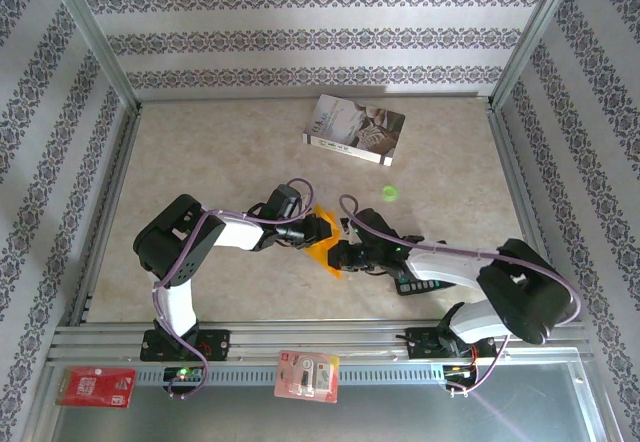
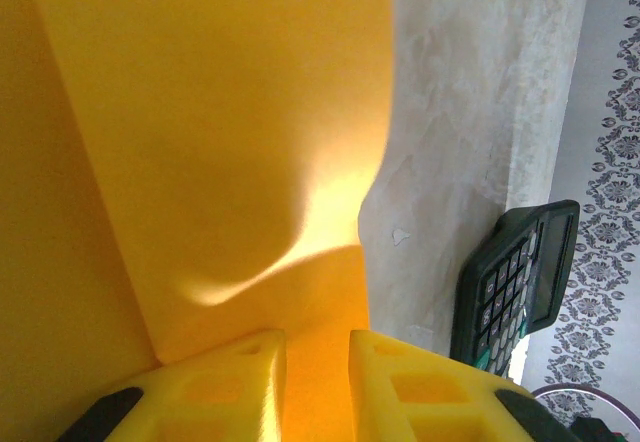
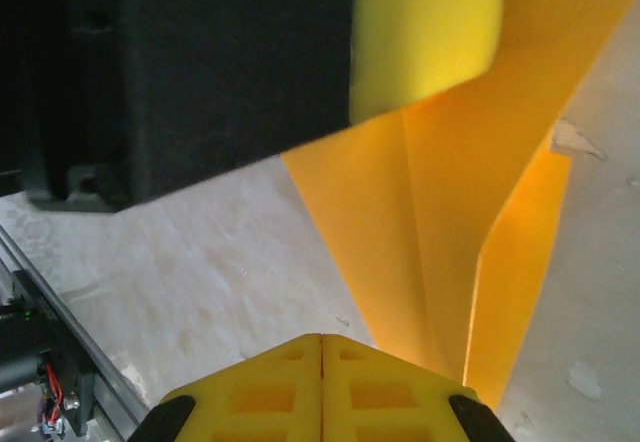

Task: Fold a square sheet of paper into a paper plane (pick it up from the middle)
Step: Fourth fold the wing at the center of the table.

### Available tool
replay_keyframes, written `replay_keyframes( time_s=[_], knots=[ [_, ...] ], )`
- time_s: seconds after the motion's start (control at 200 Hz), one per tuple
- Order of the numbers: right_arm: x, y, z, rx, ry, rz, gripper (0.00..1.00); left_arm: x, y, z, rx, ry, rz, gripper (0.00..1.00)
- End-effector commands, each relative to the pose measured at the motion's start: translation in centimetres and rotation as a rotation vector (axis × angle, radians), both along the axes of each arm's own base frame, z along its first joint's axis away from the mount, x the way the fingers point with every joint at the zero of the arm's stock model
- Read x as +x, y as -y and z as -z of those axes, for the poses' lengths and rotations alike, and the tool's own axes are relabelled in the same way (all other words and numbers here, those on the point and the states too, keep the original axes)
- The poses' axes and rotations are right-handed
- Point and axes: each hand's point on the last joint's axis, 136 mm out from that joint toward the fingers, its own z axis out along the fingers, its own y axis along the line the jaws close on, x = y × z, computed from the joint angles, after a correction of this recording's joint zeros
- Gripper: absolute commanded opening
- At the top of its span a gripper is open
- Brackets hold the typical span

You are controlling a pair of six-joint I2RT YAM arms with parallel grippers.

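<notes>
The square sheet of paper (image 1: pixel 326 238) is orange, creased and partly folded, and is above the table between the two arms. My left gripper (image 1: pixel 308 230) is part open around it. In the left wrist view the paper (image 2: pixel 220 132) runs up from between the yellow fingers of that gripper (image 2: pixel 318 347). My right gripper (image 1: pixel 345 255) sits just right of the paper, shut with nothing between its fingers. In the right wrist view its tips (image 3: pixel 322 340) meet beside the folded paper (image 3: pixel 450 212), under the left gripper's finger (image 3: pixel 420 32). The paper plane is out of view.
A black calculator (image 1: pixel 408 284) lies under the right arm and shows again in the left wrist view (image 2: pixel 520 282). A grey-white book (image 1: pixel 355 129) lies at the back and a small green object (image 1: pixel 389 193) in front of it. Two packets, one red (image 1: pixel 97 386) and one pink (image 1: pixel 308 375), lie on the front rail.
</notes>
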Motion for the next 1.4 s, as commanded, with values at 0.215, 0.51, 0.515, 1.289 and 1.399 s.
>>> replay_keyframes(
  time_s=[0.215, 0.51, 0.515, 1.289, 1.399],
  knots=[
    [0.8, 0.3, 2.2, -0.034, -0.034, -0.022, 0.06, -0.5, -2.4, 3.6, 0.124, -0.074, -0.042, 0.23],
    [0.4, 1.9, 3.7, -0.065, -0.055, 0.005, 0.05, -0.5, -2.4, 3.5, 0.122, -0.071, -0.041, 0.23],
    [0.4, 1.9, 3.8, -0.065, -0.056, 0.005, 0.05, -0.5, -2.4, 3.5, 0.123, -0.072, -0.042, 0.23],
    [-2.0, 4.5, 6.8, -0.119, -0.149, 0.03, 0.03, 0.1, -1.8, 2.3, 0.097, -0.053, -0.039, 0.24],
    [-2.0, 4.4, 6.5, -0.106, -0.143, 0.029, 0.03, 0.5, -1.5, 1.4, 0.091, -0.035, -0.034, 0.24]
  ],
)
